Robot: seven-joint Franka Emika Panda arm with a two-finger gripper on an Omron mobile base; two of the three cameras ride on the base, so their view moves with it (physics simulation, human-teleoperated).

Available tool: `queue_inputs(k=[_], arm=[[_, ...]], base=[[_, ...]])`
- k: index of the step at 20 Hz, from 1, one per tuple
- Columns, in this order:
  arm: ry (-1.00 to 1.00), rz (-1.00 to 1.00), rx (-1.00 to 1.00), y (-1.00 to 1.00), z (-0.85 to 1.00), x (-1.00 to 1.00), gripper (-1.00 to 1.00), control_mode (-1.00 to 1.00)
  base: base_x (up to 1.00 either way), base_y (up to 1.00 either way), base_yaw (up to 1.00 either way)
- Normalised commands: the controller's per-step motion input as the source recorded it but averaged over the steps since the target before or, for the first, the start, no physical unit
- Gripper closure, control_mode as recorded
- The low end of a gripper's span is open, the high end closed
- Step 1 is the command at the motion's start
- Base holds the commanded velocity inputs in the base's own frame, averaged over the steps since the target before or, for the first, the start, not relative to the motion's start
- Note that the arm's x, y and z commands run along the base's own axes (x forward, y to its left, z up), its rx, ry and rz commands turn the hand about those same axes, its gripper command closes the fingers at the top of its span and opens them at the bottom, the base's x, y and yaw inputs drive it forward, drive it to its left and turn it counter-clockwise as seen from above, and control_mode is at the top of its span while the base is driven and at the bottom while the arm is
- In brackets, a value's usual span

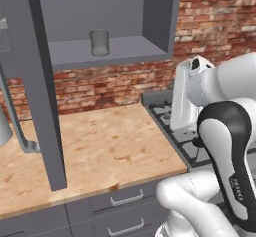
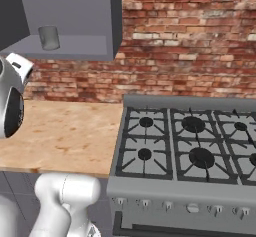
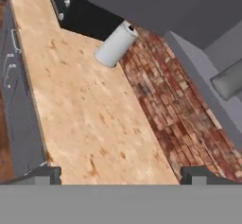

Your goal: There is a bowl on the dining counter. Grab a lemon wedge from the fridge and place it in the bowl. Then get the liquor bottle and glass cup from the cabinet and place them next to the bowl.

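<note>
A grey glass cup (image 1: pixel 99 42) stands upright on the lower shelf of the open wall cabinet (image 1: pixel 107 53); it also shows in the right base view (image 2: pixel 49 37). In the hand view the glass cup (image 3: pixel 229 81) sits at the right edge, far from my gripper (image 3: pixel 120 176). The gripper is open and empty, its two fingertips (image 3: pixel 47 175) wide apart over the wooden counter (image 3: pixel 85 114). My arm (image 1: pixel 225 131) is folded above the counter's right end. The bowl, lemon wedge, liquor bottle and fridge are out of view.
The cabinet's open door (image 1: pixel 47 91) hangs edge-on over the counter's left part. A white cylinder (image 3: pixel 116 45) stands by the brick wall (image 1: pixel 115 81) next to a dark recess (image 3: pixel 85 15). A gas stove (image 2: pixel 190 141) adjoins the counter on the right. Drawers (image 1: pixel 125 201) run below.
</note>
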Motion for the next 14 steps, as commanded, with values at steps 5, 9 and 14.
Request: queue_inputs(k=[5,9,14], arm=[[-0.17,0.08,-0.46,0.05,0.27,0.03,-1.00,-1.00],[-0.16,0.15,-0.45,0.00,0.35,0.30,-1.00,-1.00],[-0.17,0.24,-0.37,0.00,0.32,0.27,-1.00,-1.00]], base=[[0.00,0.00,0.00],[0.00,0.00,0.00],[0.00,0.00,0.00]])
